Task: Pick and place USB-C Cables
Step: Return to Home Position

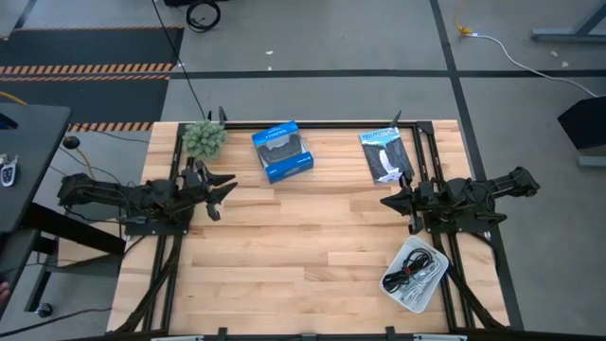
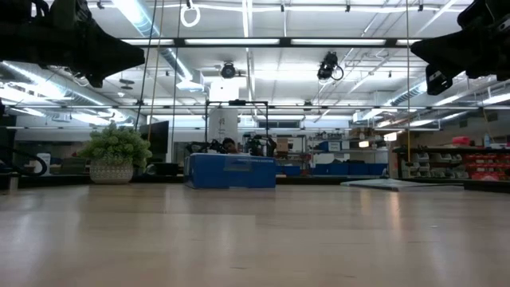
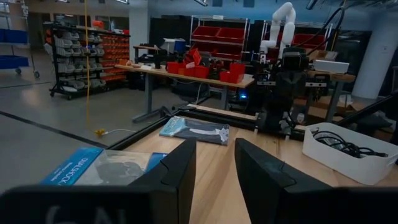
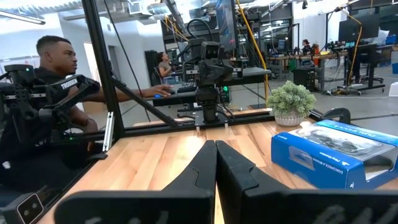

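Note:
The USB-C cables (image 1: 414,270) lie piled in a white tray (image 1: 428,284) near the table's right near corner. Black loops and a white one show, and I cannot tell the cables apart. The left wrist view shows dark cables (image 3: 339,142) over the tray's rim (image 3: 345,163). My left gripper (image 1: 225,189) hovers open over the table's left side, pointing right. My right gripper (image 1: 386,201) hovers shut over the right side, pointing left, just beyond the tray. Both hang well above the tabletop in the low view.
A blue box (image 1: 282,152) and a dark flat packet (image 1: 386,154) lie along the far edge, and a small potted plant (image 1: 204,138) stands at the far left corner. Bare wood (image 1: 303,246) spans the middle. A person sits beyond the table's left side (image 4: 53,74).

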